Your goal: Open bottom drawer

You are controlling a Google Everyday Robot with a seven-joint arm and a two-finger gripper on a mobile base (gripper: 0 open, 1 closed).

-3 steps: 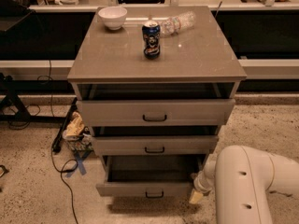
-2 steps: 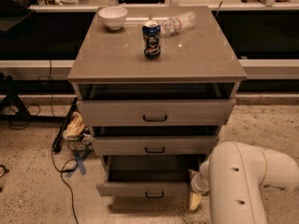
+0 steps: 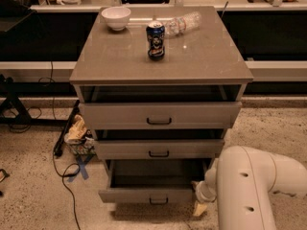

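Note:
The grey-taupe cabinet [image 3: 160, 56] has three drawers. The bottom drawer [image 3: 144, 194] is the narrowest, with a small black bar handle [image 3: 158, 201]. It stands pulled out, and its dark inside [image 3: 156, 174] shows. My gripper [image 3: 199, 208] is low at the right end of the bottom drawer's front, close to the floor. My white arm [image 3: 254, 190] fills the lower right corner and hides the cabinet's lower right side.
The top drawer [image 3: 159, 115] and middle drawer [image 3: 158, 149] stick out a little. On the cabinet top are a white bowl [image 3: 116, 17], a soda can [image 3: 155, 40] and a lying plastic bottle [image 3: 183, 23]. Cables and a crumpled bag [image 3: 76, 131] lie on the floor at the left.
My gripper has sunk slightly lower beside the bottom drawer's right end, and the arm has shifted a little. The drawer stays pulled out about as far as before.

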